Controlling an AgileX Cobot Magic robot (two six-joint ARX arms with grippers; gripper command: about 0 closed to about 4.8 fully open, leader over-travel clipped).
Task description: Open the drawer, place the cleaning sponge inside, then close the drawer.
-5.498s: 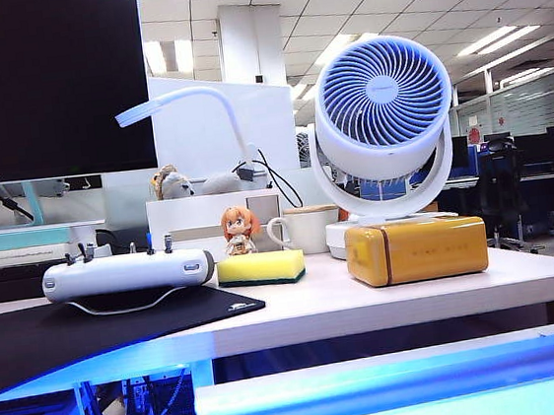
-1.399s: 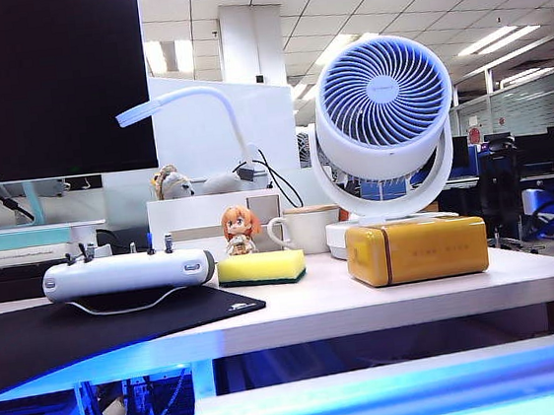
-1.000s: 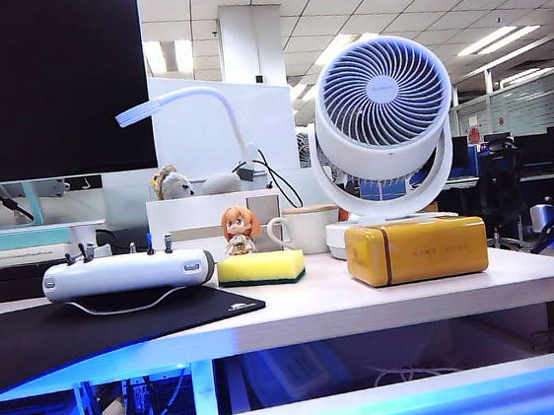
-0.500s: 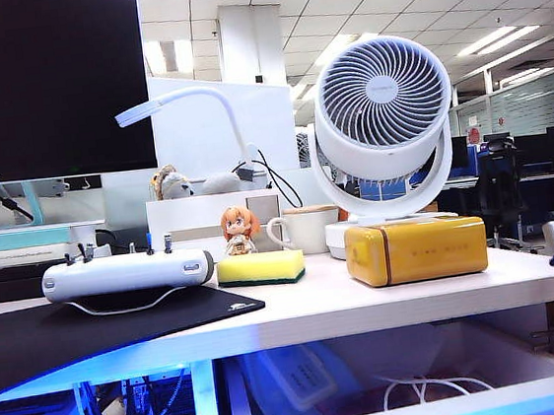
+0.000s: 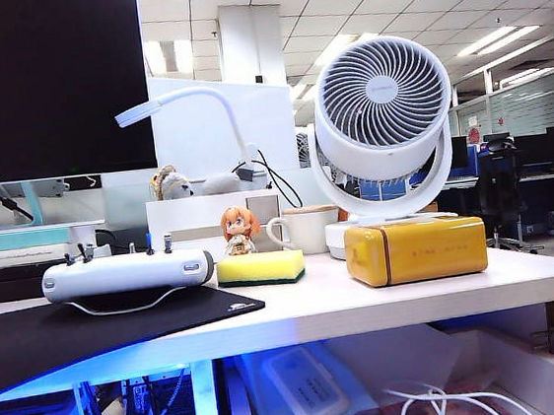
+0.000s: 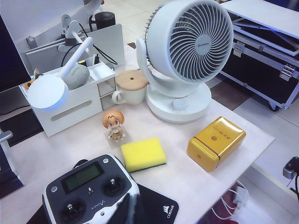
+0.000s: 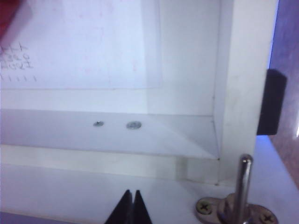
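The drawer [image 5: 405, 392] is now standing pulled out under the desk's [image 5: 386, 300] front edge, its contents showing. The right gripper [image 7: 131, 205], fingers pressed together, is sitting at its front panel; the left gripper [image 6: 131, 212], fingers' state unclear, is hovering high up, back from the untouched cleaning sponge [image 6: 143, 154].

White fan [image 5: 382, 107] behind amber box [image 5: 415, 249] (figurine [image 5: 239, 229] beside mug [image 5: 302, 229]).

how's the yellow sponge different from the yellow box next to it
The cleaning sponge is a matte, bright yellow foam block with a dark green bottom layer; the box is glossy amber with rounded edges and printed markings. The sponge is lower and smaller, the box taller and longer. Both are yellow, rectangular, and rest on the desk.
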